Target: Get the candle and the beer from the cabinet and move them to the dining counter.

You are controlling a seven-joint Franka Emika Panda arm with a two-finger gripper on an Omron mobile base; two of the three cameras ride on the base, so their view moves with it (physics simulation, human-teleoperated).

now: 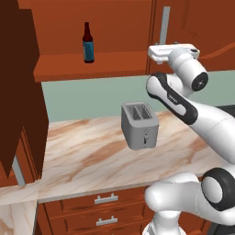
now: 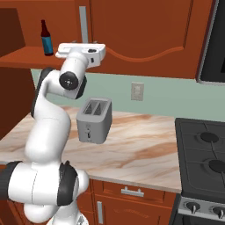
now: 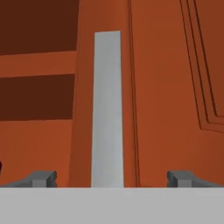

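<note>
Claw (image 3: 112,178) spread wide, empty, facing cabinet (image 1: 193,27) handle (image 3: 107,109), likely to open door; beer (image 1: 88,43) waits on shelf.

Arm rose from the base, elbow bent sharply, forearm climbing to a raised wrist. Hand was held level, pointing forward. Gripper (image 3: 112,178) stood with jaws spread wide; fingertips (image 3: 43,178) sat far apart, nothing between them.
</note>
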